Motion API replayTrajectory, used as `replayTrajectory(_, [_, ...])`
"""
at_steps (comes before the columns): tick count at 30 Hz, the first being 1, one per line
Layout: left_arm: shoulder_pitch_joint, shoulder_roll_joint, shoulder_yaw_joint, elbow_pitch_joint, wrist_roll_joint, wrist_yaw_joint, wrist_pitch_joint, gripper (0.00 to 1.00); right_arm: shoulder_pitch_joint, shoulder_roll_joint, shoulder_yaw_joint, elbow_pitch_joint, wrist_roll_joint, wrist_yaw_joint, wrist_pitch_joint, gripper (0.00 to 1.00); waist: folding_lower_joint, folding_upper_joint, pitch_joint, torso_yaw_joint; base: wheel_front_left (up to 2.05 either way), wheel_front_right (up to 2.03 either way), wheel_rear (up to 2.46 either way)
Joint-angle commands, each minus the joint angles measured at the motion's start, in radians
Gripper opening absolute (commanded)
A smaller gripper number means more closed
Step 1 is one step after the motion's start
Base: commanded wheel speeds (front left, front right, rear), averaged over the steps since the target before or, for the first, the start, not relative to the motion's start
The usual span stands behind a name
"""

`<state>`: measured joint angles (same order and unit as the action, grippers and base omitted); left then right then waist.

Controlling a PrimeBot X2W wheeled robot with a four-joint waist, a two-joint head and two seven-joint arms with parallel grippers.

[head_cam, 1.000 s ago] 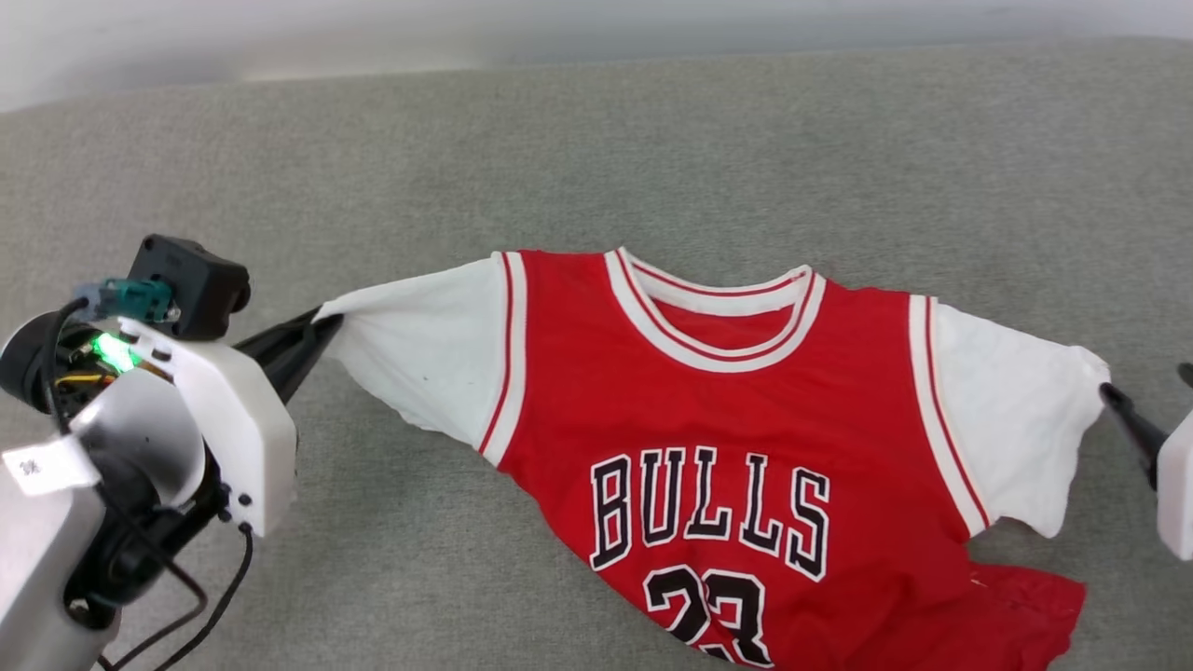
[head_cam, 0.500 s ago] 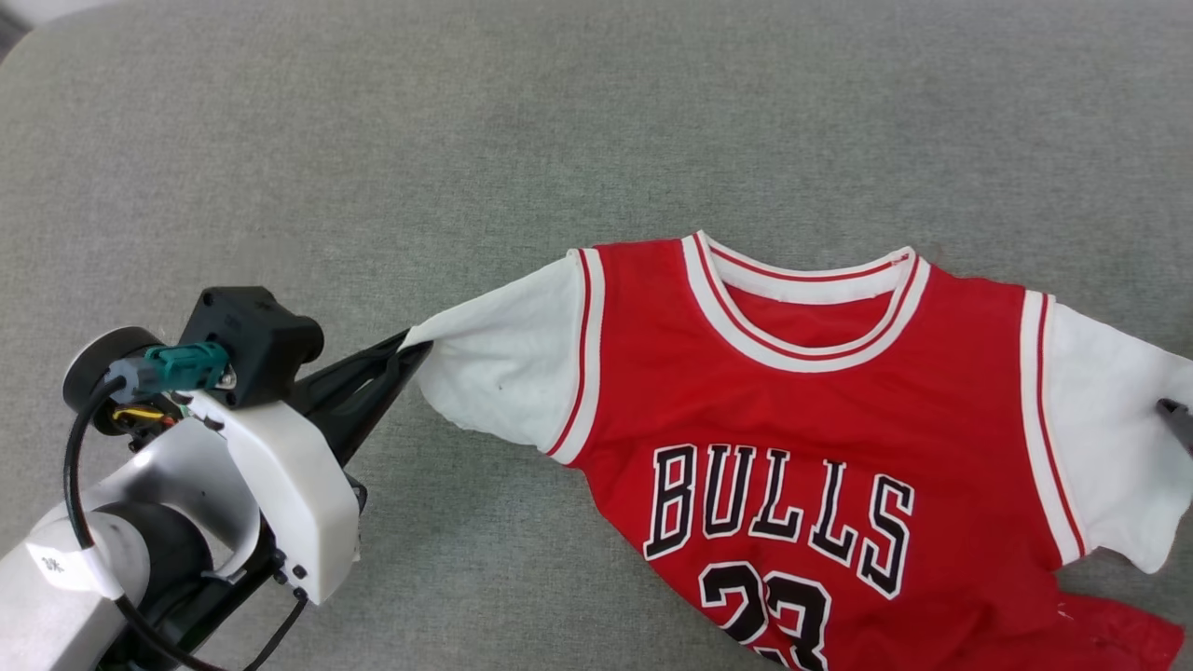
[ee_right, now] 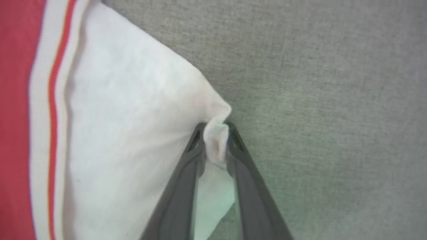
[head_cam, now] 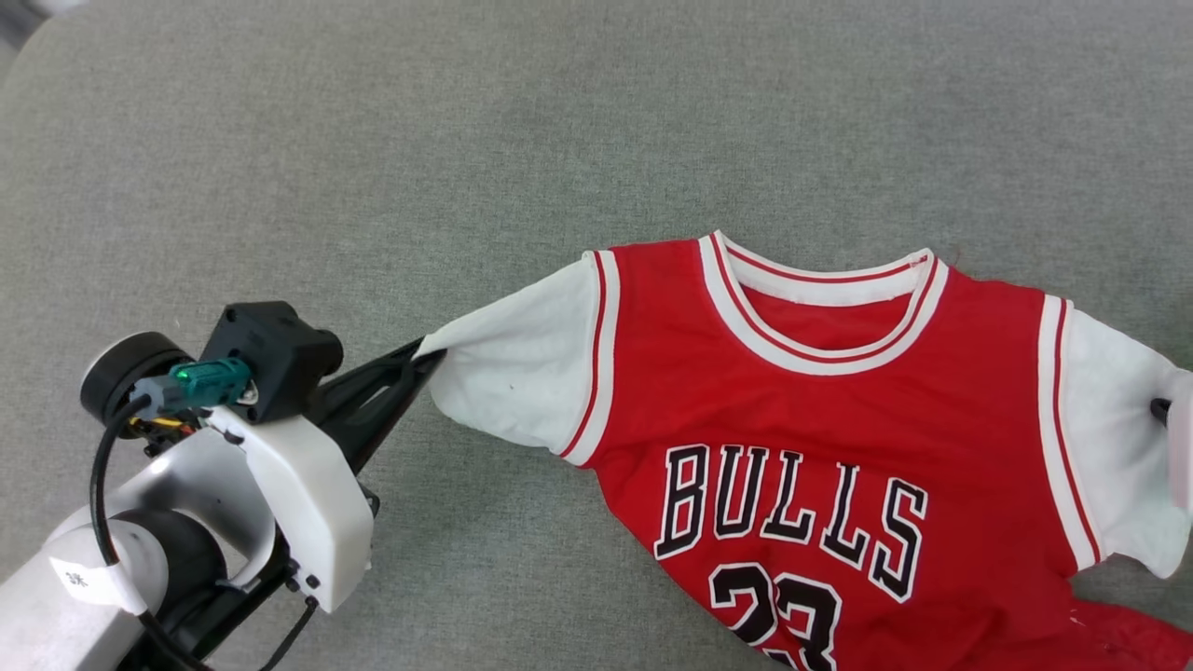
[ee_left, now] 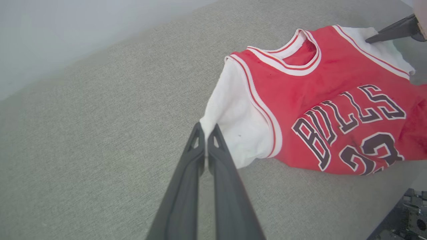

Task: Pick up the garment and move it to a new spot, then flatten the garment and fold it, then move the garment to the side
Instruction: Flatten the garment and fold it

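The garment [head_cam: 820, 419], a red jersey with white sleeves and black lettering, lies face up on the grey cloth surface [head_cam: 466, 140], its hem rumpled at the lower right. My left gripper [head_cam: 427, 351] is shut on the tip of the left sleeve; in the left wrist view its fingertips [ee_left: 206, 128] pinch that white corner of the garment [ee_left: 317, 86]. My right gripper [ee_right: 216, 135] has a bunched fold of the garment's [ee_right: 116, 116] right sleeve squeezed between its fingers. In the head view the right gripper [head_cam: 1160, 410] shows as a dark tip at the right edge.
The grey surface stretches wide to the left and far side of the jersey. Its rounded corner [head_cam: 23, 47] shows at the upper left. A dark part of the robot's base [ee_left: 410, 213] sits at the lower right of the left wrist view.
The head camera has shifted, so the whole scene sits differently. My right gripper, open beside the right sleeve a second ago, has reached the sleeve and closed on it. The left grip is unchanged.
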<state>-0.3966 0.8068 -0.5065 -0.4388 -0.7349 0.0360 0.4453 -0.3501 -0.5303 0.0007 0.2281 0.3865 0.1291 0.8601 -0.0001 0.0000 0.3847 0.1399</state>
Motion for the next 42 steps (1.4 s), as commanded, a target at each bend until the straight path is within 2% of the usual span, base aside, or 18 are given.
replayTrajectory(1, [0.002, 0.0, 0.001, 0.007, 0.003, 0.003, -0.005, 0.0, 0.032, 0.027, 0.031, 0.049, 0.006, 0.003, -0.007, 0.0, 0.0001, 0.0, -0.015, -0.008, 0.0, 0.0, 0.0])
replayTrajectory(8, [0.03, 0.026, 0.035, 0.035, 0.02, 0.037, -0.032, 0.0, -0.027, -0.026, 0.009, -0.034, 0.043, 0.001, -0.084, 0.0, 0.0001, 0.0, -0.096, -0.055, 0.0, 0.0, 0.0])
replayTrajectory(18, [0.085, 0.074, 0.158, 0.007, -0.012, 0.104, -0.11, 0.0, -0.088, -0.077, -0.011, -0.211, 0.063, 0.001, -0.135, 0.0, 0.0001, 0.0, -0.231, -0.134, 0.0, 0.0, 0.0])
replayTrajectory(23, [0.09, 0.11, 0.245, -0.03, -0.021, 0.144, -0.142, 0.0, -0.118, -0.069, -0.023, -0.312, 0.065, 0.001, -0.144, 0.0, 0.0001, 0.0, -0.271, -0.163, 0.0, 0.0, 0.0])
replayTrajectory(31, [0.047, 0.157, 0.381, -0.096, -0.043, 0.185, -0.17, 0.0, -0.145, -0.048, -0.074, -0.457, 0.058, 0.001, -0.157, 0.0, 0.0001, 0.0, -0.312, -0.186, 0.0, 0.0, 0.0])
replayTrajectory(38, [-0.03, 0.187, 0.482, -0.127, -0.04, 0.21, -0.195, 0.0, -0.217, -0.05, -0.091, -0.509, 0.078, 0.001, -0.168, 0.0, 0.0001, 0.0, -0.315, -0.204, 0.0, 0.0, 0.0])
replayTrajectory(42, [-0.086, 0.206, 0.515, -0.115, -0.055, 0.2, -0.195, 0.0, -0.296, -0.058, -0.068, -0.494, 0.076, 0.001, -0.186, 0.0, 0.0001, 0.0, -0.29, -0.21, 0.0, 0.0, 0.0])
